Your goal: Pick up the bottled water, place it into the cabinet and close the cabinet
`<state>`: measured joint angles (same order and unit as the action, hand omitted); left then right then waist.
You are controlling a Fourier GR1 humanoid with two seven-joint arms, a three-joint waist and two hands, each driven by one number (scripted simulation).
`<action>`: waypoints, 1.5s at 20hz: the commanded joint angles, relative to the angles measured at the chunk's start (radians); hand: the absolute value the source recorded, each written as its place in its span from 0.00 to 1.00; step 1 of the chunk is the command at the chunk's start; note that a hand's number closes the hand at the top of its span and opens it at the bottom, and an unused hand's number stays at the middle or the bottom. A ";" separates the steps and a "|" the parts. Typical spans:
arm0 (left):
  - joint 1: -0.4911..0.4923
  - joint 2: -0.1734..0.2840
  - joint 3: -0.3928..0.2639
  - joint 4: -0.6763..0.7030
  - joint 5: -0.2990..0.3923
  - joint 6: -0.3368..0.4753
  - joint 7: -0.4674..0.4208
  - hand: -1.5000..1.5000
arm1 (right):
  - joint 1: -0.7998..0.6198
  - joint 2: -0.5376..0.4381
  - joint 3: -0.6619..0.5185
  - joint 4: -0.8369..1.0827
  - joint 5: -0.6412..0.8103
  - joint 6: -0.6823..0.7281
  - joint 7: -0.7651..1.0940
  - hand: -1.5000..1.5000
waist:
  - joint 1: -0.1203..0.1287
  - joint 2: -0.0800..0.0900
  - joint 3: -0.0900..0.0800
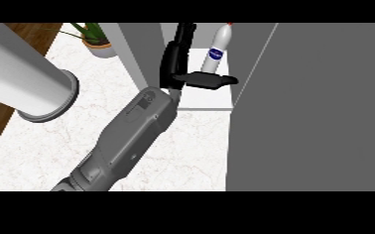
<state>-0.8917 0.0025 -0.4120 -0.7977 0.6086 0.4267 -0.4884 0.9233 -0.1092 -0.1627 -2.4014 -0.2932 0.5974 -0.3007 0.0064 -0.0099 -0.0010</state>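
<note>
Fingers (184, 34) of my left hand (174, 62): straight, released, pointing deep into the cabinet (143, 49), curled round nothing. Thumb (209, 80) sticks out sideways across the cabinet's opening, toward the door side.

Bottled water (217, 49): upright inside the cabinet, on its pale floor, well back from the front lip. White body, dark blue label, red cap at the top. It stands just beside my fingers, on the door side of them, with a thin strip of cabinet showing between. The thumb lies in front of the bottle's base. Cannot tell whether thumb and base touch.

Cabinet door (307, 109): open, a broad grey panel swung out from the cabinet's far side and coming forward over the counter.

My grey forearm (124, 139) slants in across the marble counter (58, 144) toward the cabinet's mouth, with the wrist at the cabinet's front edge, close by its near side wall.

Away from the cabinet, on the side opposite the door:
- potted plant (93, 35), green spiky leaves in a pale pot, on the counter just beside the cabinet's outer wall;
- large pale grey cylinder (29, 74) with a flanged end, farther out, over the counter's edge. Cannot tell what it is.

My right hand does not show.
</note>
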 commanded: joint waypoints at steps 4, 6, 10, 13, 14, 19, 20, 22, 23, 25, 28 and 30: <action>0.242 0.019 -0.112 -0.293 -0.037 0.029 0.028 0.00 | -0.022 0.025 0.041 -0.144 -0.029 -0.076 0.112 0.00 | 0.013 0.004 0.000; 0.301 0.059 -0.135 -0.439 -0.031 0.051 0.091 0.00 | 0.003 0.020 0.032 -0.138 0.000 -0.055 0.080 0.00 | 0.017 -0.002 0.000; 0.437 0.115 -0.176 -0.552 -0.048 0.026 0.089 0.00 | 0.005 -0.013 0.030 -0.192 -0.033 -0.062 0.128 0.00 | 0.006 0.005 0.000; 0.546 0.158 -0.209 -0.731 -0.060 0.082 0.139 0.00 | -0.027 -0.049 0.071 -0.117 -0.024 -0.004 0.120 0.00 | 0.013 0.003 0.001; 0.551 0.160 -0.214 -0.736 -0.061 0.087 0.137 0.00 | 0.015 -0.066 0.123 -0.147 0.046 0.047 0.112 1.00 | 0.011 0.000 0.000; 0.695 0.228 -0.236 -0.864 -0.075 0.083 0.114 0.00 | -0.022 -0.109 0.230 -0.185 0.099 0.072 0.170 1.00 | 0.012 0.001 -0.001; 0.718 0.228 -0.256 -0.912 -0.095 0.111 0.118 0.00 | -0.035 -0.109 0.253 -0.178 0.114 0.067 0.185 1.00 | 0.014 0.001 -0.001; 0.758 0.237 -0.235 -0.902 -0.087 0.090 0.089 0.00 | -0.022 -0.146 0.259 -0.187 0.082 0.093 0.205 1.00 | 0.000 0.005 -0.001; 0.754 0.277 -0.198 -0.924 -0.066 0.068 0.109 0.00 | -0.003 -0.117 0.348 -0.233 0.135 0.061 0.253 1.00 | 0.001 0.005 -0.002; 0.814 0.305 -0.199 -0.968 -0.066 0.051 0.075 0.00 | -0.011 -0.121 0.403 -0.262 0.155 0.044 0.289 1.00 | 0.010 0.005 -0.003; 0.881 0.321 -0.221 -1.002 -0.077 0.047 0.061 0.00 | -0.038 -0.121 0.478 -0.240 0.195 0.049 0.299 1.00 | 0.003 0.005 -0.002; 0.942 0.361 -0.209 -1.048 -0.060 0.018 0.041 0.00 | -0.037 -0.119 0.534 -0.258 0.228 0.038 0.320 1.00 | 0.008 0.001 -0.004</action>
<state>-0.0395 0.3188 -0.6215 -1.7843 0.5409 0.4738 -0.4179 0.8748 -0.2226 0.2937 -2.4318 -0.2024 0.6671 -0.0838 0.0111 -0.0070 -0.0035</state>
